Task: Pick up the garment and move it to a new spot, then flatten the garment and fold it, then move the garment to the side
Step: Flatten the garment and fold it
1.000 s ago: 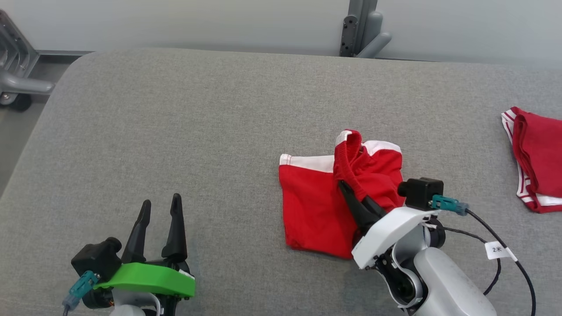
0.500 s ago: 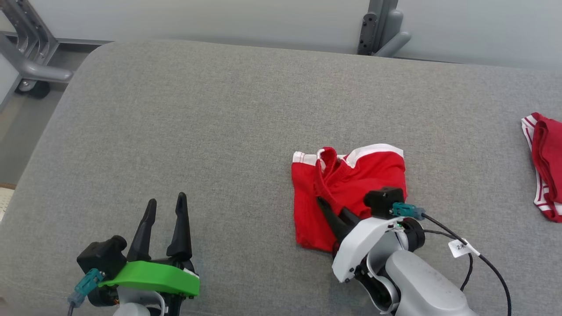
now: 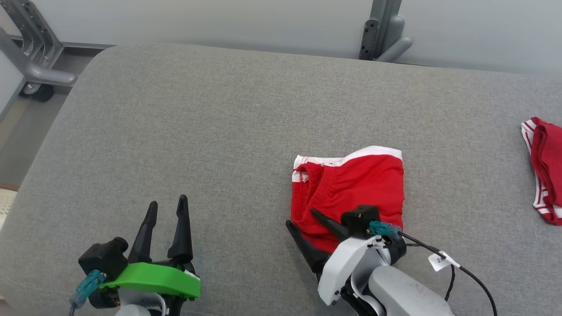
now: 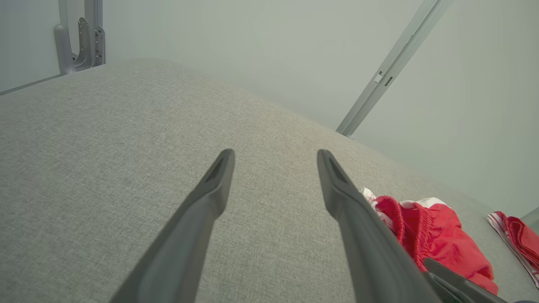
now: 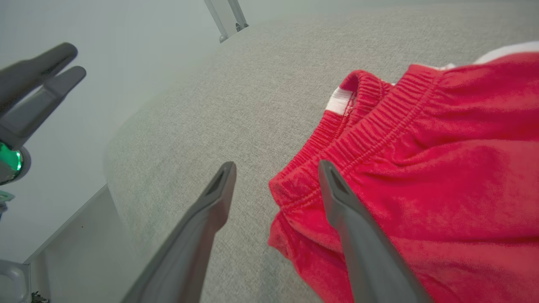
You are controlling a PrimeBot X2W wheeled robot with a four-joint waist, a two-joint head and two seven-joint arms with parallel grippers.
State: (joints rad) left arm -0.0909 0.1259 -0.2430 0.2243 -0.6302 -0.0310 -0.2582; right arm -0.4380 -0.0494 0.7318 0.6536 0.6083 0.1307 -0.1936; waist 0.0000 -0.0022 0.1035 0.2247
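1. Head view: nearest us, our left gripper (image 3: 167, 200) hangs spread, empty, above the grey cushion (image 3: 219, 123).
2. Our right gripper (image 3: 301, 217) gapes, released, astride the near-left edge of the red shorts (image 3: 351, 184).
3. Farther right, we see other red clothes (image 3: 546, 175).

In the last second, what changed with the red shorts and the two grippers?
The right gripper opened, let go of the red shorts' raised waistband and drew back toward the robot; the fold dropped flat onto the shorts. The left gripper stayed open and idle, and the other red garment lay untouched at the right edge.
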